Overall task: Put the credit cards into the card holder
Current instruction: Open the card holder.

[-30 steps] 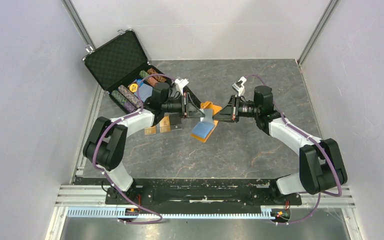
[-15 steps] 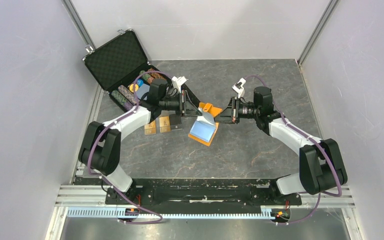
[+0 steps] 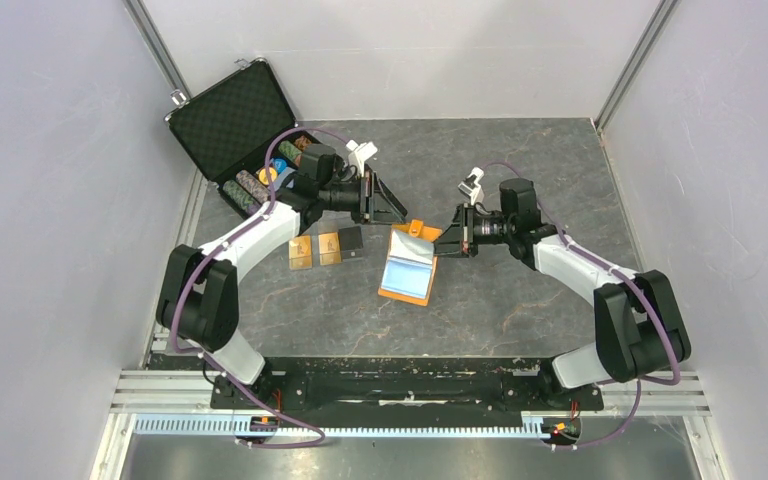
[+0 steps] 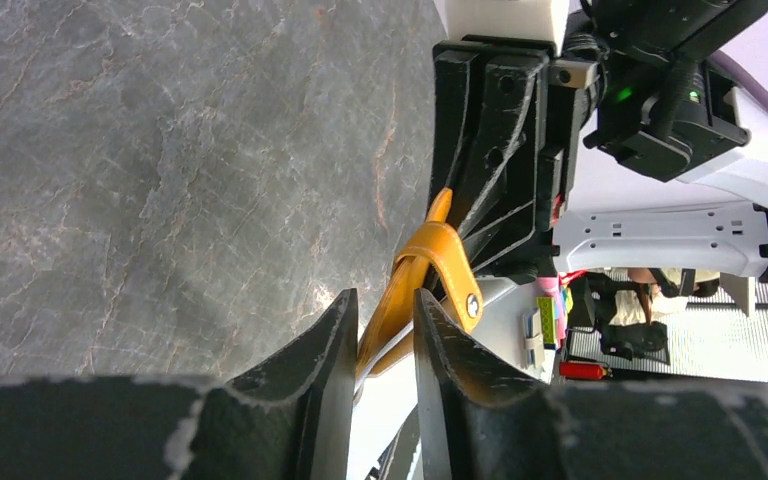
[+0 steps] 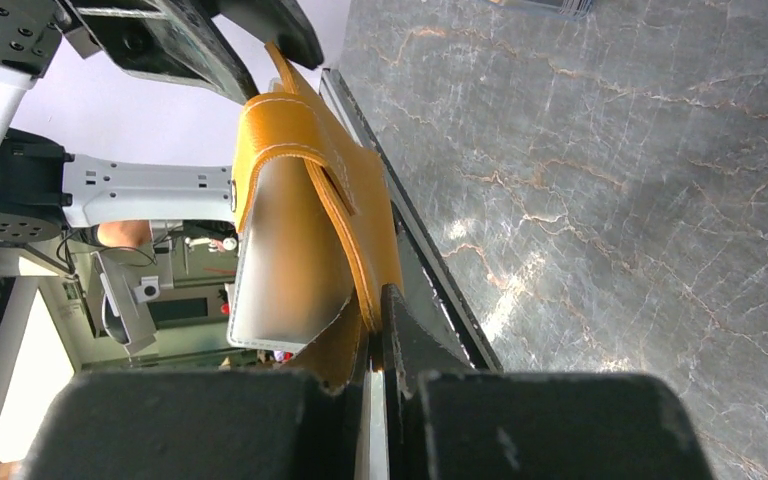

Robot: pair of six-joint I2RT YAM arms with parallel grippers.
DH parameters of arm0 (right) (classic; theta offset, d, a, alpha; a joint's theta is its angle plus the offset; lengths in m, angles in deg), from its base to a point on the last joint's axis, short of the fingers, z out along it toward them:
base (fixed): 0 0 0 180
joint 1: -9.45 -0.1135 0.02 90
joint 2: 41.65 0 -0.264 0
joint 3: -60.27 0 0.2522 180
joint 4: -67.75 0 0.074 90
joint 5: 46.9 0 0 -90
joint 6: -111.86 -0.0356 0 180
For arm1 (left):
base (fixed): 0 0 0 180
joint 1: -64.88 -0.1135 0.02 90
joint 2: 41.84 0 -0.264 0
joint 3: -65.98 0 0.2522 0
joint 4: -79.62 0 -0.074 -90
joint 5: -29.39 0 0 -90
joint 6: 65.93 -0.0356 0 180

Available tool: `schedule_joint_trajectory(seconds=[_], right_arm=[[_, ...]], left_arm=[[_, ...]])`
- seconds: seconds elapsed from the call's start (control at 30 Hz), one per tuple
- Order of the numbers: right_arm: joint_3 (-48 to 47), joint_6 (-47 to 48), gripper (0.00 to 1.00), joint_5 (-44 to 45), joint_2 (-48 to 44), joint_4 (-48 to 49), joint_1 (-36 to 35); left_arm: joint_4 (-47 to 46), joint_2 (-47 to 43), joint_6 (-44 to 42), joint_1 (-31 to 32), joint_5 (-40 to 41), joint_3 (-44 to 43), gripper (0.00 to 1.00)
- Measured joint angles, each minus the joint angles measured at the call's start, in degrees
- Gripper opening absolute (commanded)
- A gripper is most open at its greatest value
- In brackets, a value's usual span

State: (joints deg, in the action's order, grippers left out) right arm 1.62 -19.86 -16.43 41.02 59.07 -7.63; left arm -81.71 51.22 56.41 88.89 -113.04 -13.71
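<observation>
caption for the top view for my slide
The right gripper pinches the open card holder by one edge, the left gripper close by, three credit cards lying on the table.

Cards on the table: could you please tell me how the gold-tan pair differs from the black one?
The gold-tan cards number two, each bearing a darker mark; the black card is single and plain. The black card lies nearer the orange card holder than the gold-tan cards. All three lie flat, outside it.
</observation>
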Motion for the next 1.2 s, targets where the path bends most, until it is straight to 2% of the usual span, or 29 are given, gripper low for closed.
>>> schedule_joint_trajectory(seconds=[0.13,0.27,0.3,0.37,0.5,0.63,0.9,1.1,1.2], right_arm=[[0.0,0.3,0.0,-0.2,0.3,-0.9,-0.1],[0.0,0.4,0.0,-0.2,0.3,-1.3,-0.2],[0.0,0.4,0.0,-0.2,0.3,-1.3,-0.2],[0.0,0.2,0.0,-0.2,0.4,-1.4,-0.2],[0.0,-1.2,0.0,-0.1,1.2,-1.7,-0.2],[0.0,-2.9,0.0,0.0,2.1,-2.6,-0.2],[0.0,-5.0,0.0,0.0,4.6,-3.6,-0.1],[-0.2,-6.3,0.0,-0.2,5.2,-3.8,0.5],[-0.7,-7.2,0.0,-0.2,5.3,-3.5,0.5]], left_arm=[[-1.4,0.2,0.1,0.0,-0.7,-0.1,0.2],[-3.0,0.5,0.1,0.0,-1.6,-0.1,0.2],[-3.4,0.7,0.1,0.0,-1.8,-0.1,0.21],[-3.8,1.1,0.1,0.0,-1.9,-0.1,0.34],[-3.9,2.3,0.9,-0.4,-1.6,-0.1,0.52],[-3.5,3.3,2.3,-2.0,-0.5,0.1,0.66],[-3.4,3.3,2.9,-7.6,0.2,3.2,0.72],[-6.4,2.1,2.9,-7.6,-2.5,11.3,0.79],[-11.1,1.2,4.3,-7.5,-4.9,15.7,0.81]])
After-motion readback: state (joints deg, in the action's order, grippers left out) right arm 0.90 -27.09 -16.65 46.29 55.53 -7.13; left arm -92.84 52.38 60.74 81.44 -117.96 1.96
